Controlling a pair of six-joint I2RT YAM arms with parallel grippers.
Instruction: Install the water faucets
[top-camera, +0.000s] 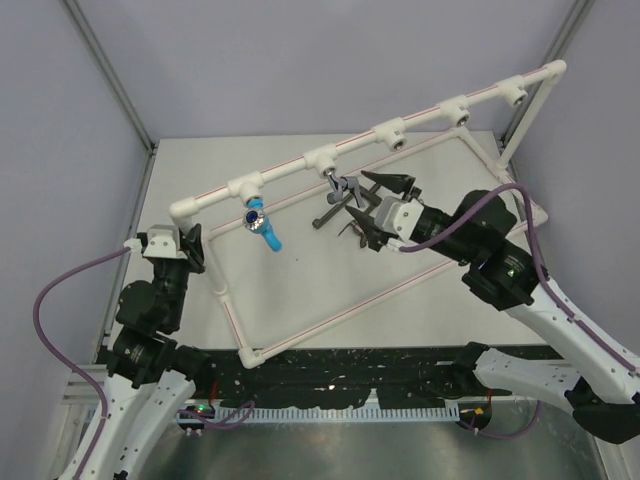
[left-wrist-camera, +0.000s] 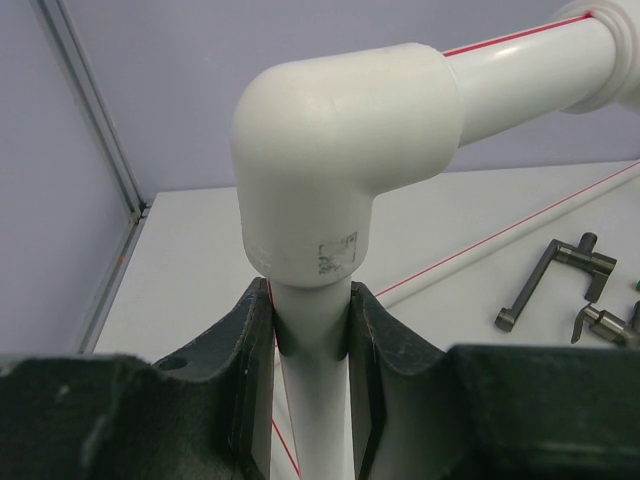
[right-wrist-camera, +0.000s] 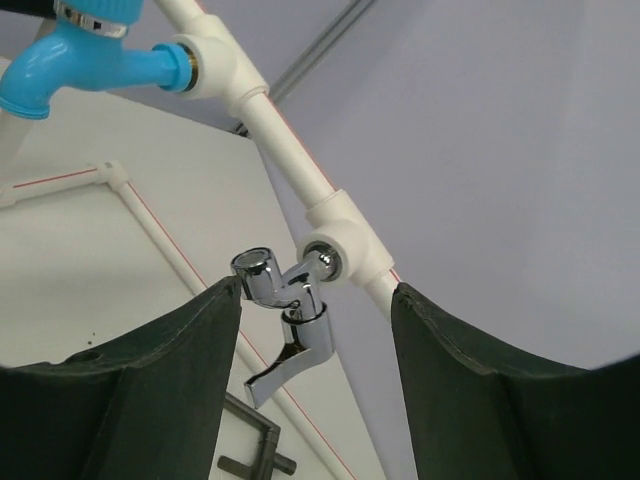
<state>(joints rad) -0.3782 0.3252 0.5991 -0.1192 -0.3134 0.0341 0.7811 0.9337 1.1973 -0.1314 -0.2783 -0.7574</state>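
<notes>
**Chrome faucet hangs unheld at socket 2**

The left gripper (left-wrist-camera: 312, 305) is clamped on the post of the white pipe frame (left-wrist-camera: 340, 170), just below the corner elbow. The blue faucet (top-camera: 262, 225) sits in the 1st socket. Next along, the chrome faucet (right-wrist-camera: 288, 322) hangs by its threaded end at the 2nd socket (right-wrist-camera: 327, 255), handle down. The right gripper (right-wrist-camera: 318, 290) has its jaws wide on either side of it, not closed on it. If the thread has caught only shallowly, a nudge from a closing finger could cross-thread it or knock it loose.

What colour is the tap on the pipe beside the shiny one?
Light blue. The blue faucet shows best in the right wrist view.
</notes>
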